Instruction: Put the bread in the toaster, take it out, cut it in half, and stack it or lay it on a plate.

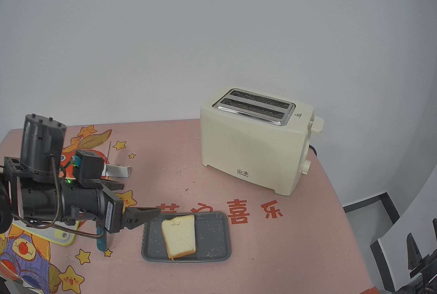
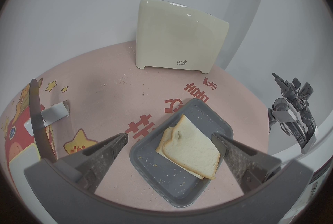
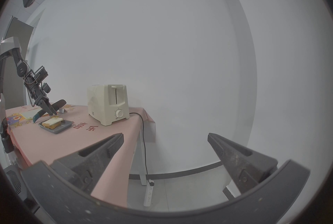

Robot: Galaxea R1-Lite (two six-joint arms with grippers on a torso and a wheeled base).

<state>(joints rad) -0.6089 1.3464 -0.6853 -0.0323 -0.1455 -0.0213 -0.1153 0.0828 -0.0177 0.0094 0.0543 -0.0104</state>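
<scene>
The bread (image 1: 179, 236) lies on a grey tray (image 1: 214, 235) near the table's front edge. In the left wrist view the bread (image 2: 189, 146) looks like two slices, one on top of the other. The cream toaster (image 1: 257, 140) stands behind the tray to the right, both slots empty. My left gripper (image 1: 136, 200) hovers just left of the tray, open and holding nothing. From its own camera the left gripper (image 2: 168, 138) frames the bread between its fingers. My right gripper (image 3: 164, 136) is open, off the table's right side and far from the toaster (image 3: 107, 103).
A colourful cartoon mat (image 1: 86, 140) covers the table's left part, with a pale board (image 1: 59, 238) and a teal-handled tool (image 1: 101, 239) under my left arm. A grey-white piece (image 1: 116, 170) lies nearby. The toaster's cord runs down to a power strip (image 3: 149, 193) on the floor.
</scene>
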